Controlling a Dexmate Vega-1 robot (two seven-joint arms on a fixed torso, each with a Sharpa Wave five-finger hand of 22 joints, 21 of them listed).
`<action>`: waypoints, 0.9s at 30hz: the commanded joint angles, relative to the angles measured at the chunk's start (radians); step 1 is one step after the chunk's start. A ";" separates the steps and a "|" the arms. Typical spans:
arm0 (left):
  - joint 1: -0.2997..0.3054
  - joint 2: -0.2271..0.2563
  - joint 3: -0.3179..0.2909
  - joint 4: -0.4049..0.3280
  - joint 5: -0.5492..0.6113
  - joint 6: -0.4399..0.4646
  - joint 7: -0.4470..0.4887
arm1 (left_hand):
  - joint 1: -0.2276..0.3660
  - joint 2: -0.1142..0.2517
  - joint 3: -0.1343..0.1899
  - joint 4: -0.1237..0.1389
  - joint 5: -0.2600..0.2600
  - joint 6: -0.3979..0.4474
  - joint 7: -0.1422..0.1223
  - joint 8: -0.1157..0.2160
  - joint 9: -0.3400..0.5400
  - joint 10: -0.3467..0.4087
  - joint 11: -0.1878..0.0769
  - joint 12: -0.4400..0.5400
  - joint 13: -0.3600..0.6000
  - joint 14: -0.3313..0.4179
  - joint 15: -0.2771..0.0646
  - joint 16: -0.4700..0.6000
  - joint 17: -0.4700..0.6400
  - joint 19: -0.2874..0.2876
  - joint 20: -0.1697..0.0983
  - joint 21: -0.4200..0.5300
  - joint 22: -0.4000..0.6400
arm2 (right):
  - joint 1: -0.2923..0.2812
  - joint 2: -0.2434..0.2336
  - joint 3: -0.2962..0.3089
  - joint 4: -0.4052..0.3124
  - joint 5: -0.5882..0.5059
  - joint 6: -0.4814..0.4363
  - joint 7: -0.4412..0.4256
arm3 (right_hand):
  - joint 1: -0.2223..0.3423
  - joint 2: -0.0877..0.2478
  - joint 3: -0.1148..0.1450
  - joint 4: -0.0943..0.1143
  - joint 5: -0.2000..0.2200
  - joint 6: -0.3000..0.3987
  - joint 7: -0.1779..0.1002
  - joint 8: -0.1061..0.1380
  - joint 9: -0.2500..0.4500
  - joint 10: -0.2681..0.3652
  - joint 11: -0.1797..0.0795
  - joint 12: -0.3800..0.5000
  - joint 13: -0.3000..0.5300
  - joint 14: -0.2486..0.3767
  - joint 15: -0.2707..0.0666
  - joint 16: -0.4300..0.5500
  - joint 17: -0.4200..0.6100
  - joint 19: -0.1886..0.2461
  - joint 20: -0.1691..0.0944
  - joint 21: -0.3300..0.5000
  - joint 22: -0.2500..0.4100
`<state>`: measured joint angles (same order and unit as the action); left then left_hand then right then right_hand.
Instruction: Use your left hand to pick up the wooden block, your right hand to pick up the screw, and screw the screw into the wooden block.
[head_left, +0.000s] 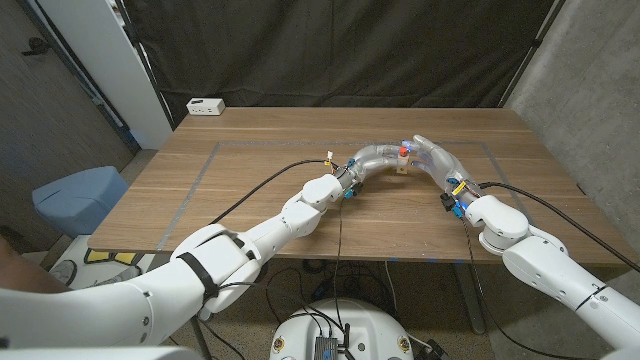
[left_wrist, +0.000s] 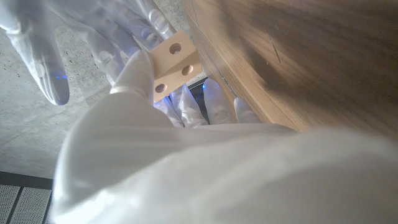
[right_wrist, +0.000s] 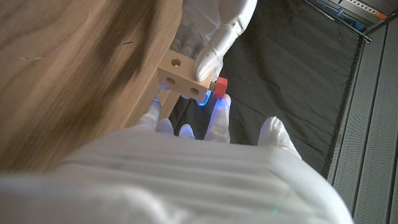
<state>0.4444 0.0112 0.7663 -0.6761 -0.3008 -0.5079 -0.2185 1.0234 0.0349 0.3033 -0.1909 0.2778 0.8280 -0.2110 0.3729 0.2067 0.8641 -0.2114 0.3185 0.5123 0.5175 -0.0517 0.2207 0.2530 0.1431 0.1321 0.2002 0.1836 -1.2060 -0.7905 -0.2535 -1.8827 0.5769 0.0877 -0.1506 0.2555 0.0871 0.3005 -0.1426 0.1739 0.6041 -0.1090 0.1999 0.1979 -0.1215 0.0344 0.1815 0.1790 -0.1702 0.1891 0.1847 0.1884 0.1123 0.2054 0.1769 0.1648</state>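
Right wrist view: wooden block (right_wrist: 181, 79) between fingers (right_wrist: 207, 62).

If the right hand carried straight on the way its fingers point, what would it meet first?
Probably the pale wooden block with round holes, held by the left hand; the right hand is open near the red-headed screw beside it.

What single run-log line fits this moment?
left robot hand: holds wooden block | right robot hand: open near red-headed screw at block | stage: screwing in
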 joint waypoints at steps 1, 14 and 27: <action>-0.012 -0.009 -0.001 0.024 -0.003 -0.012 -0.009 | -0.041 0.065 0.046 0.038 0.005 0.086 0.048 0.006 0.008 0.018 -0.008 0.046 0.105 0.007 -0.082 0.003 0.003 0.007 0.003 0.009 0.002 | -0.001 -0.001 0.001 -0.001 0.006 -0.011 -0.009 | -0.006 0.007 0.004 0.008 0.004 0.018 0.005 0.010 0.003 0.002 0.008 0.007 0.004 -0.013 0.005 0.007 0.004 -0.008 0.004 0.006 0.005; -0.017 -0.014 -0.003 0.041 -0.005 -0.016 -0.012 | -0.041 0.065 0.046 0.038 0.005 0.087 0.048 0.006 0.008 0.017 -0.007 0.046 0.105 0.007 -0.082 0.003 0.004 0.007 0.003 0.009 0.002 | 0.003 0.009 -0.004 0.012 0.005 0.002 -0.010 | -0.006 0.008 0.005 0.008 0.004 0.013 0.005 0.006 0.004 0.009 0.009 0.010 0.004 -0.007 0.007 0.010 0.004 -0.006 0.004 0.008 0.005; -0.017 -0.016 -0.003 0.043 -0.005 -0.017 -0.012 | -0.042 0.066 0.047 0.038 0.005 0.087 0.048 0.006 0.008 0.017 -0.008 0.046 0.106 0.008 -0.081 0.003 0.004 0.007 0.002 0.009 0.002 | 0.010 0.022 -0.006 0.022 0.001 0.022 -0.011 | -0.006 0.008 0.005 0.007 0.004 -0.011 -0.006 -0.004 0.003 0.007 0.008 0.009 0.004 -0.005 0.008 0.012 0.004 -0.006 0.004 0.009 0.005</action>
<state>0.4292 -0.0012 0.7646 -0.6405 -0.3058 -0.5246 -0.2302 1.0234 0.0348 0.3033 -0.1910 0.2778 0.8281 -0.2110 0.3740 0.2068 0.8662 -0.2093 0.3185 0.5123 0.5175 -0.0517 0.2207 0.2529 0.1431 0.1321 0.2002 0.1835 -1.2004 -0.7787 -0.2579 -1.8681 0.5838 0.0804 -0.1609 0.2503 0.0924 0.3045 -0.1387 0.1739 0.6008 -0.1152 0.1995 0.1997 -0.1125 0.0432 0.1857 0.1790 -0.1701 0.1892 0.1934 0.1882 0.1125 0.2054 0.1817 0.1648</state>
